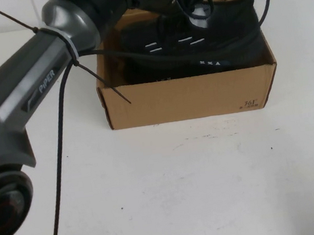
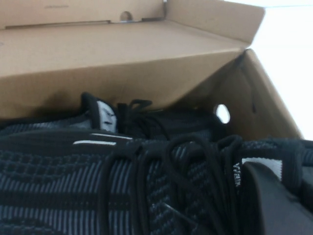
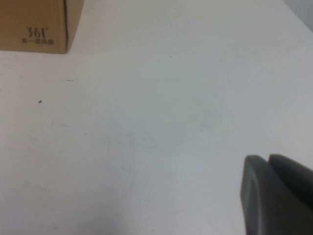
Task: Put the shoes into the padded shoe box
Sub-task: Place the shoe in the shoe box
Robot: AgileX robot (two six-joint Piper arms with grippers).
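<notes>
1. At twelve o'clock on the white table the padded shoe box is seen, open-topped, with its printed mark at the front corner toward four o'clock.
2. Inside it the shoes are lodged, black knit with white dashes; two are counted in the left wrist view, one lying behind the other, laces uppermost.
3. One box and one pair are counted.
4. Over the box's eleven o'clock corner the left arm is reached in; the left gripper is at the near shoe's collar by the tongue, and whether anything is pinched cannot be told.
5. Off the box toward four o'clock the right gripper is held over bare table, cut off by the frame edge; its two fingers are pressed together, with nothing between them.
</notes>
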